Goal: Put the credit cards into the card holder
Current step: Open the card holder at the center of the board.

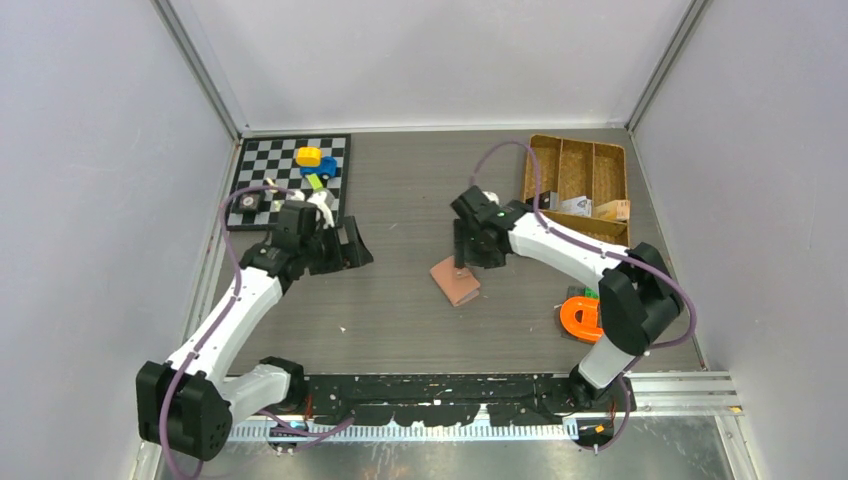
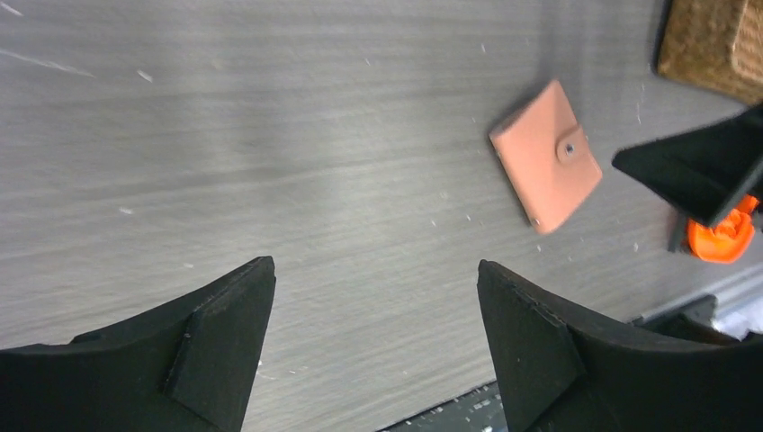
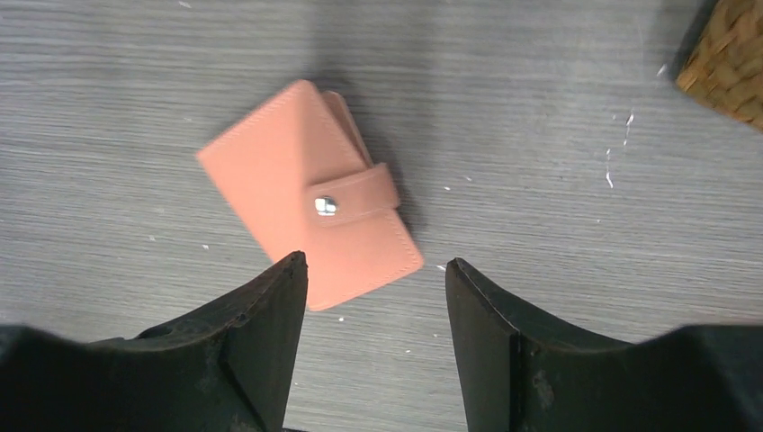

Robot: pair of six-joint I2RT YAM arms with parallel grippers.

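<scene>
The card holder [image 1: 455, 282], a salmon-pink wallet snapped shut, lies flat on the grey table near the middle. It also shows in the right wrist view [image 3: 306, 198] and the left wrist view [image 2: 546, 155]. My right gripper [image 1: 462, 262] hangs just above its far edge, open, with nothing between the fingers [image 3: 376, 261]. My left gripper [image 1: 342, 255] is open over bare table well to the left [image 2: 375, 264]. Pale and dark flat pieces that look like the credit cards [image 1: 574, 206] lie in the wicker tray.
The wicker tray [image 1: 577, 140] stands at the back right, with a small tan box [image 1: 613, 210] inside. A checkered mat [image 1: 262, 165] at the back left carries a yellow block [image 1: 308, 156] and a blue toy car [image 1: 322, 167]. An orange ring-shaped object [image 1: 580, 318] lies by the right arm.
</scene>
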